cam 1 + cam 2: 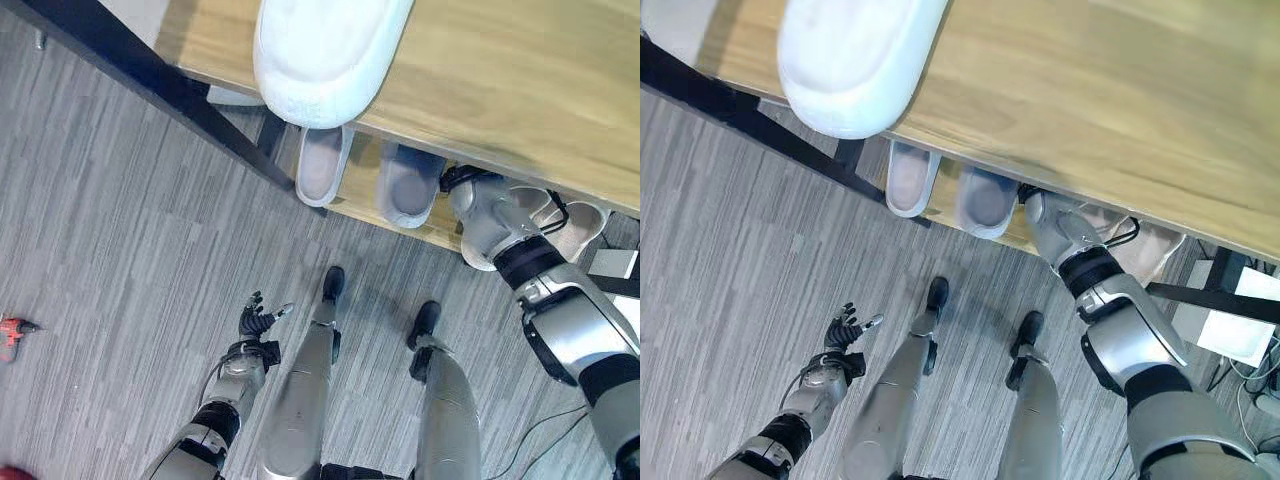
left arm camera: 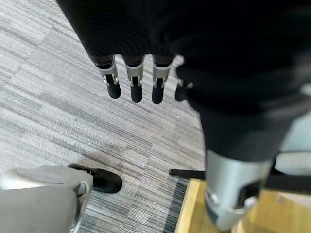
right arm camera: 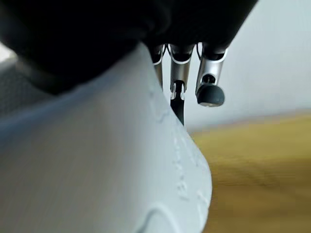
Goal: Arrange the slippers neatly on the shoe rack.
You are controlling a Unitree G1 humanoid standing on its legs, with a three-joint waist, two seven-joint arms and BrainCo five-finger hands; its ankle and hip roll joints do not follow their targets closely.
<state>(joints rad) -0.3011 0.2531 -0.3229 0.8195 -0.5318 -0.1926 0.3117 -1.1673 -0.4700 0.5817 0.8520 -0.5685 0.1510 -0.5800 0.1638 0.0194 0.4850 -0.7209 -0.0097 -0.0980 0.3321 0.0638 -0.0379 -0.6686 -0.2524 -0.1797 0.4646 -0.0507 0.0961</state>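
A big white slipper (image 1: 322, 45) lies on the wooden top board (image 1: 520, 90) of the shoe rack. Two grey slippers (image 1: 322, 165) (image 1: 408, 185) stand side by side on the lower shelf (image 1: 358, 200). To their right lie pale slippers (image 1: 572, 222). My right hand (image 1: 483, 215) reaches in under the top board beside them. In the right wrist view a white slipper (image 3: 107, 160) lies against the palm, with the fingers (image 3: 209, 82) over its edge and the thumb hidden. My left hand (image 1: 256, 322) hangs low over the floor, fingers relaxed and holding nothing.
The rack's black frame bar (image 1: 150, 70) runs diagonally at the upper left. A small red object (image 1: 12, 330) lies on the grey floor at the far left. White sheets and cables (image 1: 1240, 330) lie on the floor at the right.
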